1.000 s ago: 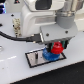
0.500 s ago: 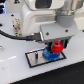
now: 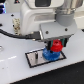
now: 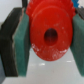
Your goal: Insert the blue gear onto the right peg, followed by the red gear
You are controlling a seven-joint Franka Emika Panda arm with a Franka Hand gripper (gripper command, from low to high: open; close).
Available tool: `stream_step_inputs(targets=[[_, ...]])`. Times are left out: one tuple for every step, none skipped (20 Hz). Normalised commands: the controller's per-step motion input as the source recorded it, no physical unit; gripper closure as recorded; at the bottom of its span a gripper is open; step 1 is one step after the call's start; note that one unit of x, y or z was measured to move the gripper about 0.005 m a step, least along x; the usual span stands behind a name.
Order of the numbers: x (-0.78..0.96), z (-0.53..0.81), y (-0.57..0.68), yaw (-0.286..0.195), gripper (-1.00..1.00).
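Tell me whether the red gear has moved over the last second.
Yes, slightly upwards: the red gear, held in the hand, sits over the same spot of the grey plate, above the blue gear.

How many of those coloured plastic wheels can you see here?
2. The red wheel is gripped in the claw, just above the blue wheel, which lies on the grey plate. The claw blocks part of the plate, so something could be hidden.
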Motion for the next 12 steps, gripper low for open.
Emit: stream_step_inputs(targets=[[0.16, -0.03, -0.19, 0.0, 1.0], [0.15, -0.04, -0.19, 0.0, 1.0], [0.11, -0.04, -0.18, 0.0, 1.0], [0.05, 0.08, -0.09, 0.0, 1.0], [0.02, 0.07, -0.23, 0.0, 1.0], [0.06, 0.01, -0.1, 0.0, 1.0], [0.06, 0.02, -0.25, 0.0, 1.0], [0.09, 0.01, -0.05, 0.0, 1.0], [0.07, -0.05, -0.12, 0.0, 1.0], [0.07, 0.0, -0.06, 0.0, 1.0], [0.08, 0.07, -0.1, 0.0, 1.0], [0.0, 0.0, 0.02, 0.0, 1.0]])
